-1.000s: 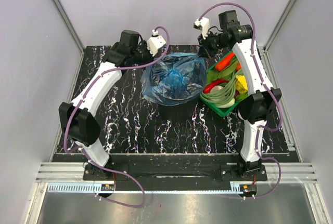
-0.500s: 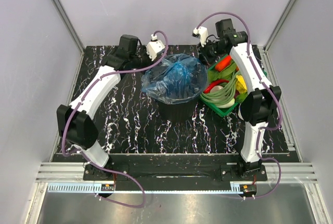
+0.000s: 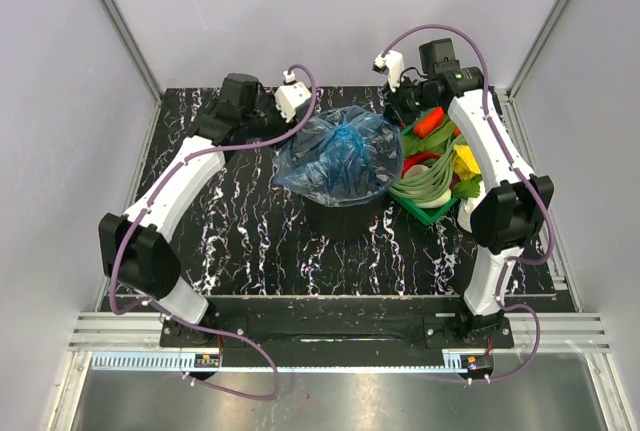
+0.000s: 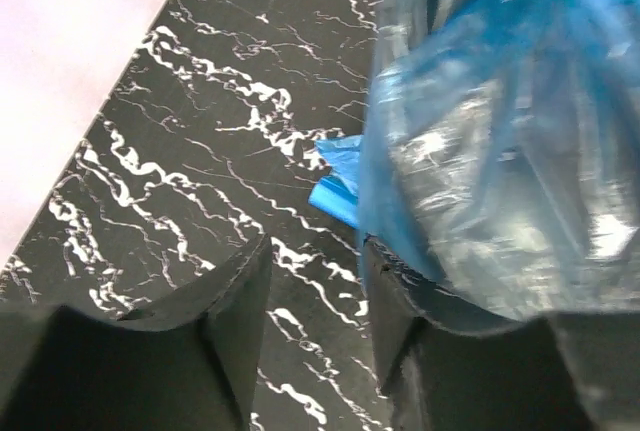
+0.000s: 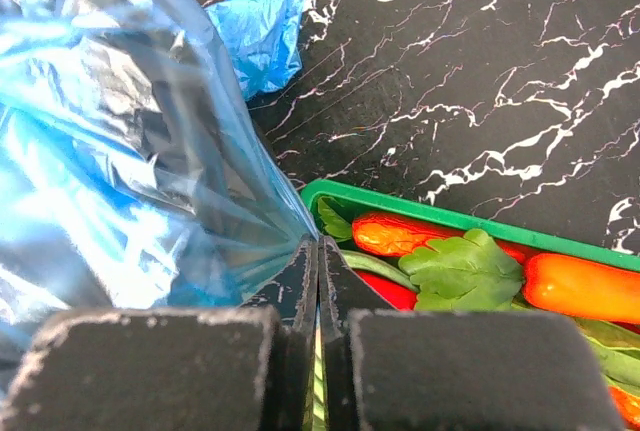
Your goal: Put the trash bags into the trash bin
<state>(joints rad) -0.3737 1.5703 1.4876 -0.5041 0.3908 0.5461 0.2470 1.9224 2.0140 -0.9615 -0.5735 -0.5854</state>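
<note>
While the right end effector (image 5: 318, 251) pinches the trash bag (image 3: 340, 151), the left end effector (image 4: 312, 286) gapes narrowly, empty.
Bag drapes the trash bin (image 3: 335, 219) just beside both; a one-sided pull could slip it off the rim.

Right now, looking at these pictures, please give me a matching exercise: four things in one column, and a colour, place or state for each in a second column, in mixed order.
Column one:
1. trash bag
2. trash bin
3. tray
4. left gripper

Column two:
A. open, with nothing in it
B. black, standing under the bag
C. green, to the right of the bin
D. blue, draped over the bin's rim

Pairs: 1-D, 2-B, 3-C, 4-A.
</note>
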